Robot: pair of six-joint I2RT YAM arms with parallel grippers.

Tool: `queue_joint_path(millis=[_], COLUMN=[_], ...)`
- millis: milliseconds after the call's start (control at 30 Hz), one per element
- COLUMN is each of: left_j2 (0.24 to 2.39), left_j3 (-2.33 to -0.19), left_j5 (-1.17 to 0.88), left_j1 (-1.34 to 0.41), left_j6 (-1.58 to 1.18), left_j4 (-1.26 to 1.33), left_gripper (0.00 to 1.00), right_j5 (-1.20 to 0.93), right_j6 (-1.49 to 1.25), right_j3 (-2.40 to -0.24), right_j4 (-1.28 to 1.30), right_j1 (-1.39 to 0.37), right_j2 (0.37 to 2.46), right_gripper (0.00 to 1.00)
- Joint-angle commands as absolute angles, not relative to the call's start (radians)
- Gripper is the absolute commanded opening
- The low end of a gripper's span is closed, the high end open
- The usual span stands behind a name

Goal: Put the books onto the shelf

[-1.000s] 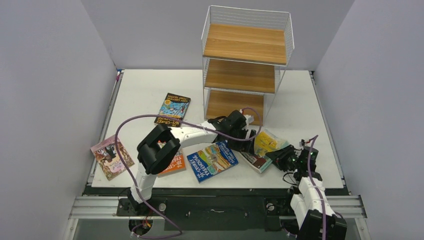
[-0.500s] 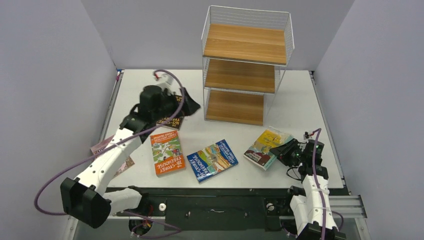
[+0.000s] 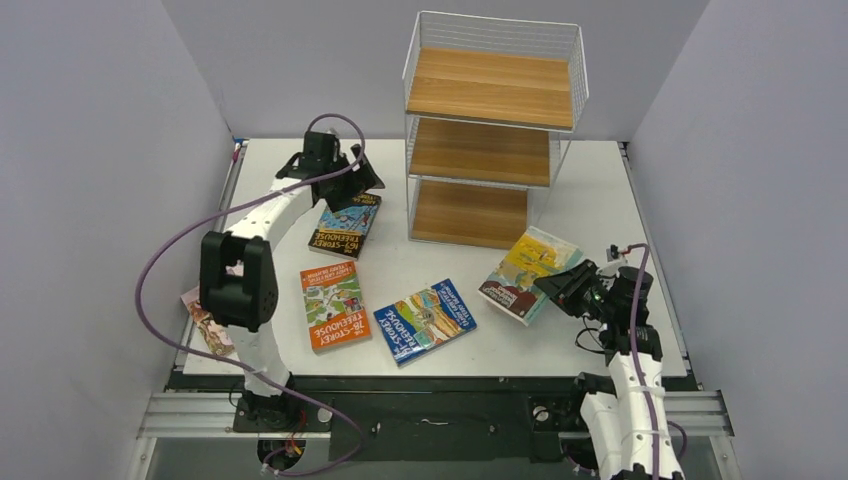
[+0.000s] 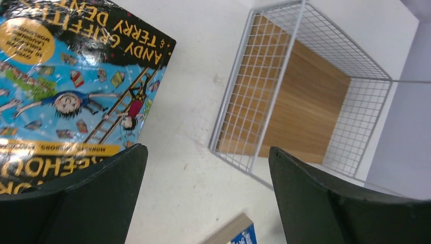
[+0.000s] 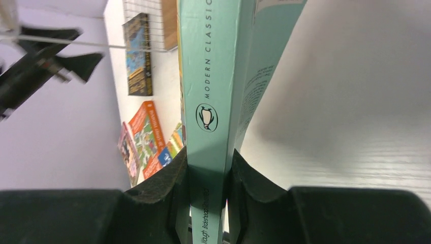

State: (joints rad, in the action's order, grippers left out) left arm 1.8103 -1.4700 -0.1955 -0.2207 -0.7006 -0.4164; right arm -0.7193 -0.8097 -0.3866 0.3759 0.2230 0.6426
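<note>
The shelf (image 3: 490,130) stands at the back of the table, its boards bare. My right gripper (image 3: 556,288) is shut on a yellow-brown book (image 3: 525,268) and holds it tilted off the table, right of the shelf's foot. In the right wrist view the book's teal spine (image 5: 211,76) is pinched between the fingers of that gripper (image 5: 208,175). My left gripper (image 3: 360,185) hangs open above the top edge of the dark black-and-blue book (image 3: 345,230). That book (image 4: 76,86) lies at the left in the left wrist view, and nothing is between the fingers (image 4: 101,198).
An orange book (image 3: 333,303) and a blue book (image 3: 424,320) lie flat near the front edge. A pink book (image 3: 205,322) at the far left is partly hidden by the left arm. Grey walls close in on both sides. The shelf's wire side (image 4: 264,101) is right of the left gripper.
The left arm swung from the middle of the table to the back left, over the dark book, and its jaws widened. The right gripper raised the yellow-brown book slightly toward the shelf.
</note>
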Motion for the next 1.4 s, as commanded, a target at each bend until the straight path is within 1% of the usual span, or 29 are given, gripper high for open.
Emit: queue_joint_path(millis=[0,67,233,433,600,733,833,967,1033,1067,1100,1133,1167,1200,1233,1300,1367], left_j2=[1.949,1.981,2.002,1.997,1.992,1.944,1.889,1.809,1.758,1.717,1.695,1.658,1.642,1.613,1.599,1.551,1.465], left_j3=[-1.617,-1.624,-1.557,-1.468,-1.469,-1.455,-1.426,-1.381,-1.341,-1.302,-1.283,-1.248,-1.235,-1.212,-1.203,-1.173,-1.121], left_j5=[-0.22,-0.222,-0.231,-0.252,-0.251,-0.245,-0.244,-0.249,-0.249,-0.25,-0.251,-0.251,-0.252,-0.252,-0.249,-0.245,-0.245], left_j1=[-0.269,-0.304,-0.374,-0.432,-0.501,-0.515,-0.515,-0.514,-0.507,-0.504,-0.497,-0.494,-0.488,-0.485,-0.477,-0.462,-0.438], left_j6=[-0.702,-0.702,-0.734,-0.777,-0.789,-0.778,-0.766,-0.749,-0.753,-0.758,-0.76,-0.762,-0.76,-0.751,-0.745,-0.73,-0.72], left_j4=[-0.485,-0.478,-0.417,-0.349,-0.342,-0.356,-0.358,-0.383,-0.39,-0.379,-0.371,-0.365,-0.368,-0.382,-0.393,-0.424,-0.441], left_gripper=[0.87,0.87,0.87,0.87,0.86,0.86,0.86,0.87,0.87,0.87,0.87,0.87,0.87,0.87,0.87,0.87,0.88], right_j5=[-0.803,-0.802,-0.798,-0.773,-0.712,-0.679,-0.668,-0.652,-0.613,-0.587,-0.518,-0.481,-0.397,-0.357,-0.271,-0.146,-0.05], right_j6=[-0.855,-0.861,-0.868,-0.875,-0.91,-1.029,-1.124,-1.258,-1.289,-1.304,-1.333,-1.343,-1.352,-1.352,-1.355,-1.373,-1.383], right_j3=[-0.499,-0.53,-0.579,-0.581,-0.543,-0.48,-0.43,-0.369,-0.364,-0.361,-0.35,-0.348,-0.355,-0.361,-0.379,-0.397,-0.422], right_j4=[0.245,0.242,0.251,0.254,0.251,0.15,0.005,-0.142,-0.166,-0.19,-0.21,-0.242,-0.248,-0.252,-0.256,-0.296,-0.33], right_j1=[0.168,0.144,0.125,0.123,0.123,0.116,0.104,0.085,0.068,0.032,0.0,-0.078,-0.165,-0.207,-0.291,-0.395,-0.456], right_j2=[0.596,0.593,0.589,0.585,0.562,0.534,0.529,0.552,0.57,0.575,0.577,0.594,0.605,0.642,0.664,0.728,0.797], right_gripper=[0.0,0.0,0.0,0.0,0.0,0.0,0.0,0.0,0.0,0.0,0.0,0.0,0.0,0.0,0.0,0.0,0.0])
